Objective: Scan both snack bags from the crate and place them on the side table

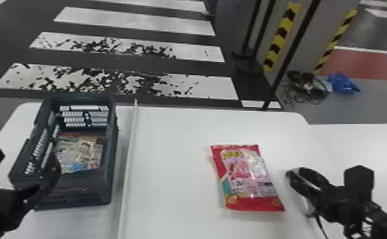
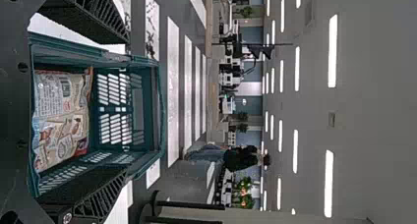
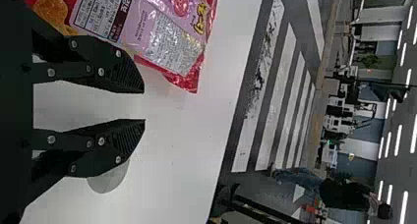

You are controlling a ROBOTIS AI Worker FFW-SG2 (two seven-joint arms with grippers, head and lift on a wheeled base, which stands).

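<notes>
At the left of the head view, my left gripper (image 1: 27, 171) stands open over the near left part of the dark crate (image 1: 114, 165). One snack bag (image 1: 79, 152) lies flat inside the crate. A red and pink snack bag (image 1: 249, 178) lies on the white table, with my right gripper (image 1: 292, 179) just to its right, not touching it. In the left wrist view, the open left gripper (image 2: 125, 111) has the crate (image 2: 147, 62) and its bag (image 2: 61, 118) between and beyond its fingers. In the right wrist view, the right gripper (image 3: 144, 106) is open beside the red bag (image 3: 167, 42).
A thin white raised strip (image 1: 129, 159) runs along the table between the crate and the red bag. Another white table surface (image 1: 361, 143) adjoins on the right. Dark poles (image 1: 284, 63) stand beyond the table, and cables and a blue bag (image 1: 343, 83) lie on the floor.
</notes>
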